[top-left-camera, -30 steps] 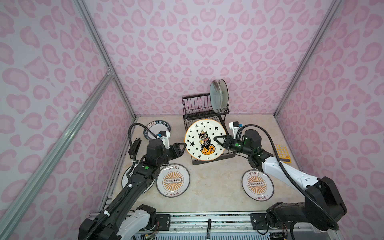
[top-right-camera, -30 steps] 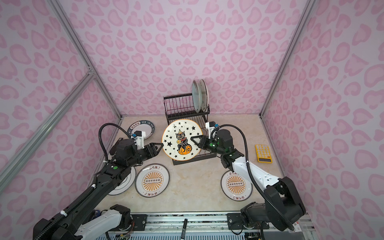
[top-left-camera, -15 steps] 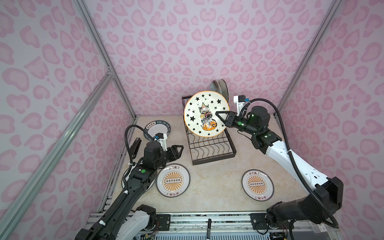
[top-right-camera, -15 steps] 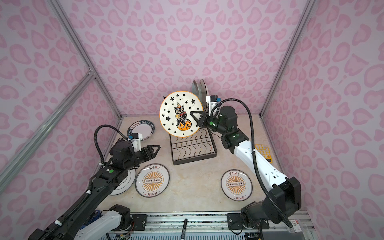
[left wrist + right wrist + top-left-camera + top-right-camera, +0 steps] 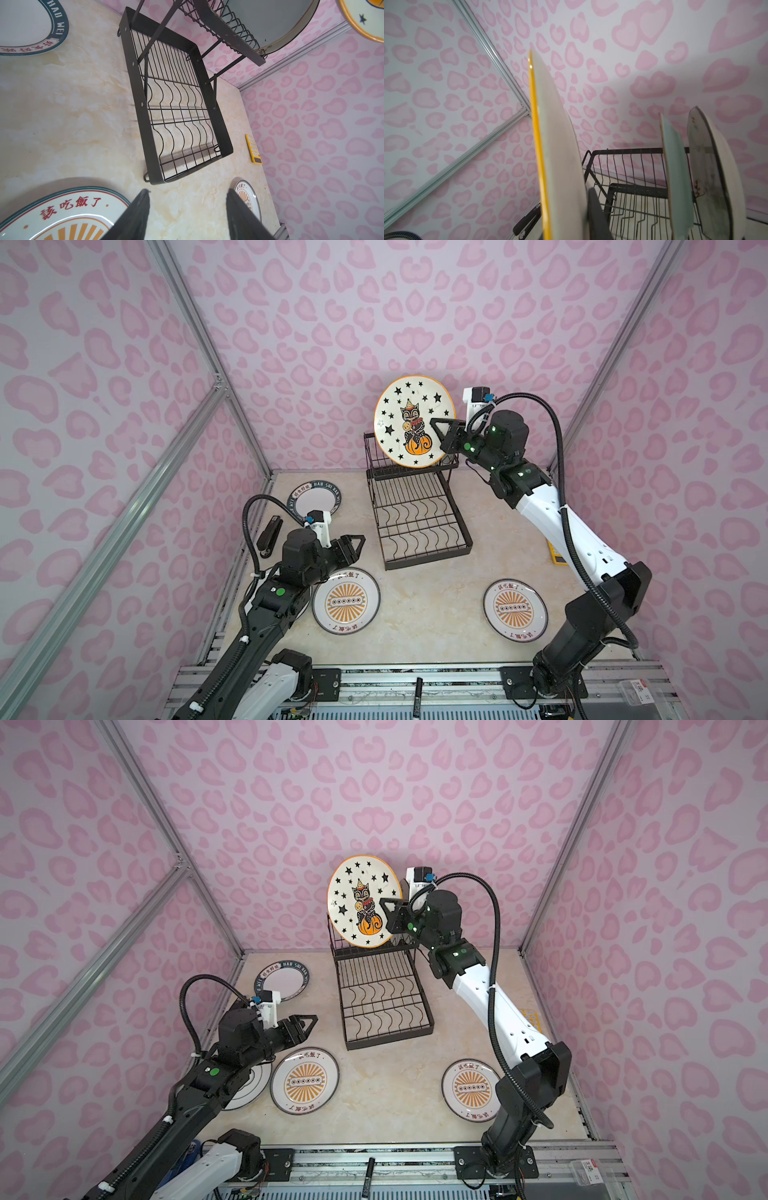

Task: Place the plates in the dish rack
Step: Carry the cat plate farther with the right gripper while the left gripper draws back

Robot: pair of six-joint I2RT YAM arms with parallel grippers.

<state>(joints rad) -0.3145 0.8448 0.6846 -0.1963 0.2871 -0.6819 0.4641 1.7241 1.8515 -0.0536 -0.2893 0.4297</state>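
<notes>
My right gripper (image 5: 437, 428) is shut on the rim of the star-and-cat plate (image 5: 413, 420), holding it upright above the upper tier of the black wire dish rack (image 5: 419, 526). In the right wrist view the plate's orange edge (image 5: 548, 145) fills the middle. Beyond it a pale teal plate (image 5: 675, 176) and a white plate (image 5: 712, 176) stand in the upper tier. My left gripper (image 5: 358, 541) hovers open and empty over the table. Two orange-sunburst plates (image 5: 345, 600) (image 5: 515, 610), a dark-lettered plate (image 5: 316, 499) and a white plate (image 5: 249, 1090) lie flat.
A black stapler (image 5: 269, 533) lies by the left wall. A yellow calculator (image 5: 253, 149) lies right of the rack, mostly hidden by my right arm in both top views. A black marker (image 5: 417, 695) rests on the front rail.
My right gripper has carried the star-and-cat plate up and back, from in front of the lower tray to above the upper tier. My left arm has drawn back slightly.
</notes>
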